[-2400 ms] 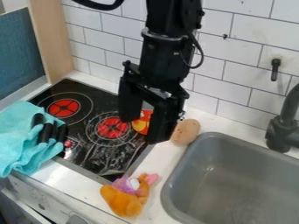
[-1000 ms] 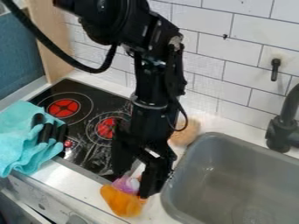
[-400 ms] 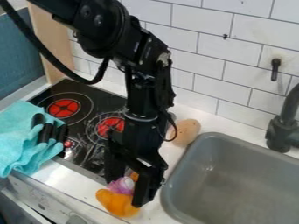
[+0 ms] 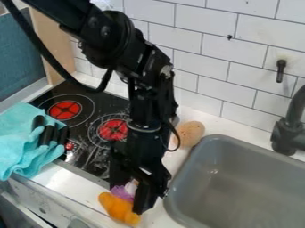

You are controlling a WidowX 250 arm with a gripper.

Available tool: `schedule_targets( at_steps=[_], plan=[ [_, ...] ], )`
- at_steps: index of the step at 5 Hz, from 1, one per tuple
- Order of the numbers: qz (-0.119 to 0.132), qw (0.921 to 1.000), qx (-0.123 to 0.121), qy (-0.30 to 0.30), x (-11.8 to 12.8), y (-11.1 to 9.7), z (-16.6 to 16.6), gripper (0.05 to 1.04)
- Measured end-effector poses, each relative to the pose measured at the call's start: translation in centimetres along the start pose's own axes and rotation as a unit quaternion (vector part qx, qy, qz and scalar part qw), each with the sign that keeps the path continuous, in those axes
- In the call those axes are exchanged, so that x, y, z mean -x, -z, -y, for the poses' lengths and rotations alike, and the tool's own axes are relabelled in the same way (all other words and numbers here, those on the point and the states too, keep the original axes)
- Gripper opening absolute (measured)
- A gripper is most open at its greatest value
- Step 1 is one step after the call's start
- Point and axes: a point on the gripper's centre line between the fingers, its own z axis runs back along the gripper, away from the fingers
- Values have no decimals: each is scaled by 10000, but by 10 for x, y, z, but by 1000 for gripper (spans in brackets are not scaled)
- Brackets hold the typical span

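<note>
My gripper (image 4: 130,196) hangs low over the strip of counter between the stove and the sink, with its two fingers on either side of a soft orange and purple toy (image 4: 121,207). It appears shut on the toy's purple upper part. The orange body sticks out below and to the left, close to the counter's front edge. Part of the toy is hidden behind the right finger.
A grey sink (image 4: 244,182) lies to the right, with a black faucet (image 4: 289,129). Behind the arm is a tan oval object (image 4: 191,133). The black stove (image 4: 77,124) and a turquoise cloth (image 4: 24,138) with black prongs are at left.
From over the stove, the gripper has come down and forward to the toy. Its fingers have since drawn closer together around the toy, which looks squeezed and slightly shifted.
</note>
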Motion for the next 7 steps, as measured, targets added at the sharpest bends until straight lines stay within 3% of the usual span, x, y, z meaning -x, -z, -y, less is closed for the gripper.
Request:
schedule_targets(
  at_steps=[1, 2, 3, 5, 7],
  plan=[
    [20, 10000, 88, 20, 2, 1, -2, 605],
    [-6, 9999, 109, 52, 8, -2, -3, 536],
    [147, 9999, 43, 14, 13, -18, -4, 458],
    [261, 9995, -192, -1, 8, -26, 4, 440],
    [323, 9968, -635, -359, 29, -62, -20, 440]
  ],
)
